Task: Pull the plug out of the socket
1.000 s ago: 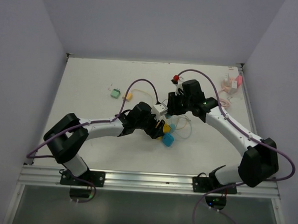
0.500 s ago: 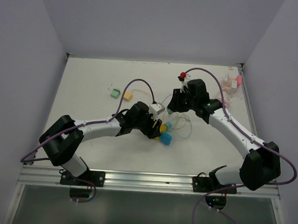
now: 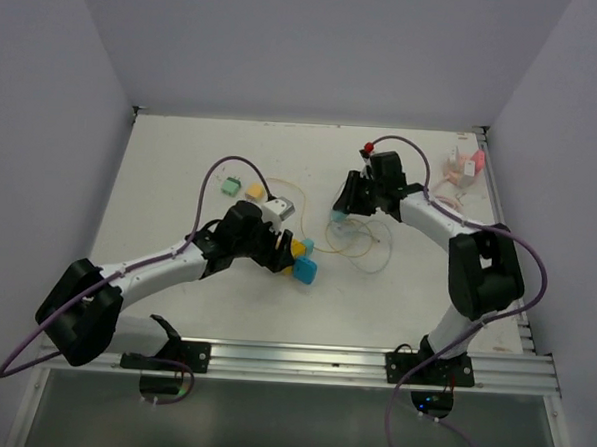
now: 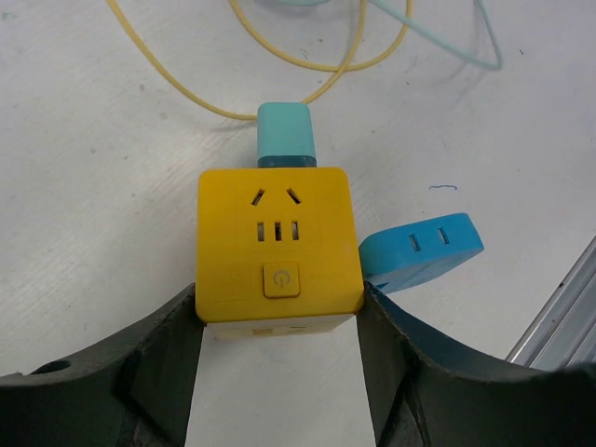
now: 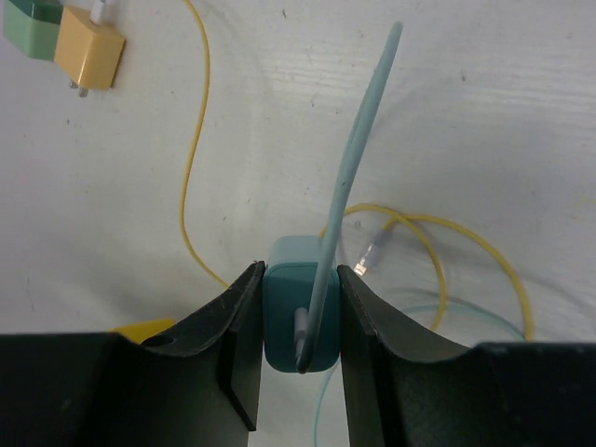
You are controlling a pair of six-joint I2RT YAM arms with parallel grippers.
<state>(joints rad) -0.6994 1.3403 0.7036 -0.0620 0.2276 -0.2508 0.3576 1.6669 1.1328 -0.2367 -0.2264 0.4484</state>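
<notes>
My left gripper (image 4: pixel 279 300) is shut on the sides of a yellow socket cube (image 4: pixel 277 244) that is held above the table; it also shows in the top view (image 3: pixel 297 248). A short teal plug (image 4: pixel 285 136) sits in the cube's far face. A blue socket cube (image 4: pixel 421 250) lies against its right side. My right gripper (image 5: pixel 298 272) is shut on another teal plug (image 5: pixel 284 307) with a teal cable (image 5: pixel 358 149) rising from its back. In the top view this gripper (image 3: pixel 340 212) is apart from the yellow cube, to its right and farther back.
A loose yellow cable (image 3: pixel 362 245) loops on the table between the arms. A green adapter (image 3: pixel 229 187) and a small yellow adapter (image 3: pixel 254 192) lie at the back left. Pink items (image 3: pixel 463 167) sit at the back right corner.
My left arm has drawn the yellow and blue cubes left. My right gripper has stayed near the middle with a teal plug, so a gap has opened between them.
</notes>
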